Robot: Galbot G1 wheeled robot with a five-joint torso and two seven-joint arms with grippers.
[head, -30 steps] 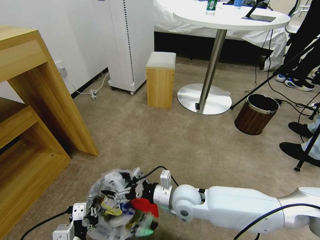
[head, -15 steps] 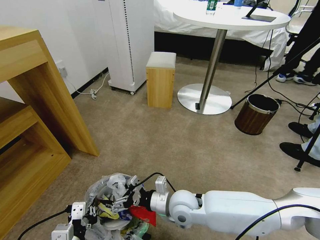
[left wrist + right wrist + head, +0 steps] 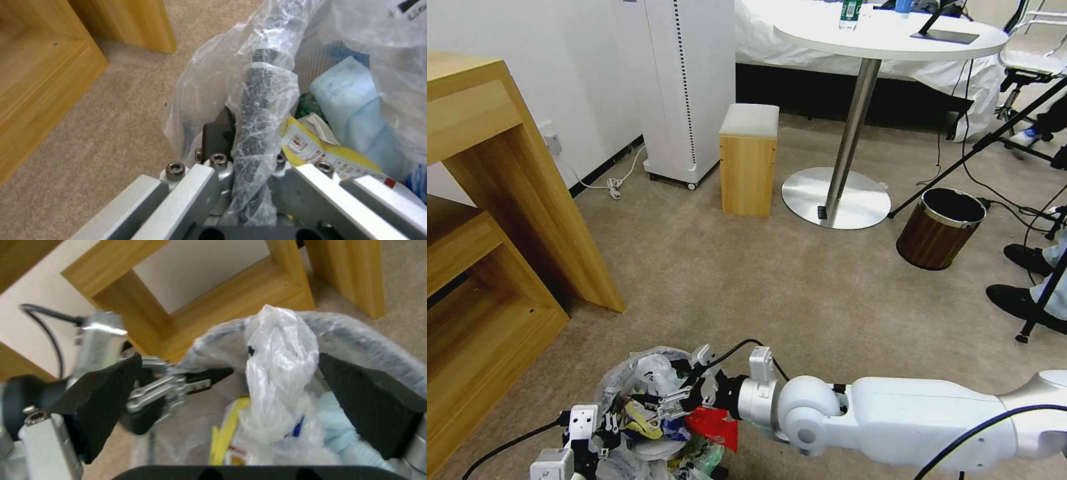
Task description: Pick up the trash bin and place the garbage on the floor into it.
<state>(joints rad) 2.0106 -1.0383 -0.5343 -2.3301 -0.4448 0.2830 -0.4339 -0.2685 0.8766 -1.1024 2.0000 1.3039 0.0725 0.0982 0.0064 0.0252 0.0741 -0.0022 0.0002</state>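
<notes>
The trash bin [image 3: 627,380], lined with a crinkly whitish bag, is at the bottom of the head view. My left gripper [image 3: 608,427] is shut on its rim [image 3: 260,100], pinching rim and bag together between the fingers [image 3: 249,160]. My right gripper [image 3: 668,402] hangs over the bin's mouth, open, with a bunched fold of the bag [image 3: 276,350] between its wide-apart pads [image 3: 369,406]. Inside the bin lies garbage: a red wrapper [image 3: 715,425], a yellow wrapper [image 3: 311,146] and something soft and pale blue.
A wooden desk frame [image 3: 514,220] stands close on the left. Farther off are a wooden stool [image 3: 749,159], a round table's base [image 3: 836,197] and a brown wood-grain bin [image 3: 939,228]. Tripod legs, cables and shoes [image 3: 1027,257] crowd the right. Open carpet [image 3: 774,287] lies ahead.
The bin and its contents were blurred a second ago and now sit still. My right gripper has shifted slightly to the right above the bin. The left gripper has kept its hold.
</notes>
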